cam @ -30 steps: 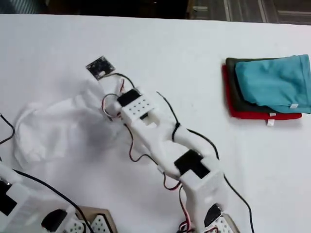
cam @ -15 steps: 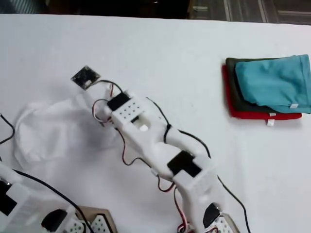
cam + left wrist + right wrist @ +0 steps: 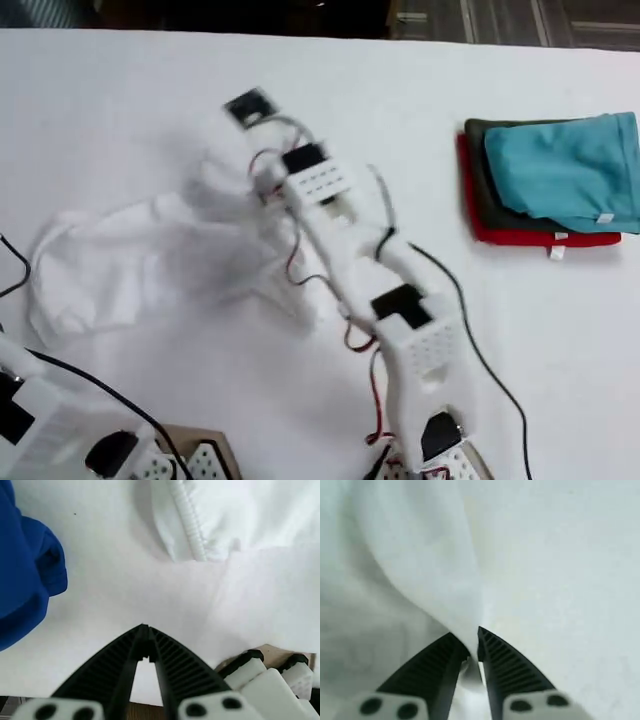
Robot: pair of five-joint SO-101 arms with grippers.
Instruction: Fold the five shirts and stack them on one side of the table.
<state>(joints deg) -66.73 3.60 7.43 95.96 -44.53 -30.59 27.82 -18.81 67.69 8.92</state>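
— White on white at the left: crumpled white fabric shirt (image 3: pixel 120 265), lying on the white table (image 3: pixel 400 90) and spread across its left half.

— Held by anything?

— Pinched by the right gripper (image 3: pixel 472 642). Black jaws closed down on a raised ridge of that fabric, with barely a sliver between the tips. From above, white right arm (image 3: pixel 335 230) stretched from the near edge toward the table's middle, reaching the shirt's far right part. Blurred there, so no finer detail.

— And the other one?

— Left gripper (image 3: pixel 146 629) low over bare table, tips pressed together, gripping nothing. Stitched hem of the white shirt just ahead of it, not touching. Deep blue cloth (image 3: pixel 25 570) bunched off to one side, also apart from the tips.

— Further right?

— Well apart from the white shirt, near the right edge: stack of folded shirts (image 3: pixel 545 185). Red shirt (image 3: pixel 520 238) at the bottom, dark green shirt (image 3: pixel 478 165) on it, teal shirt (image 3: pixel 565 170) on top. Topmost one shifted toward the table's edge, leaving strips of the lower two showing.
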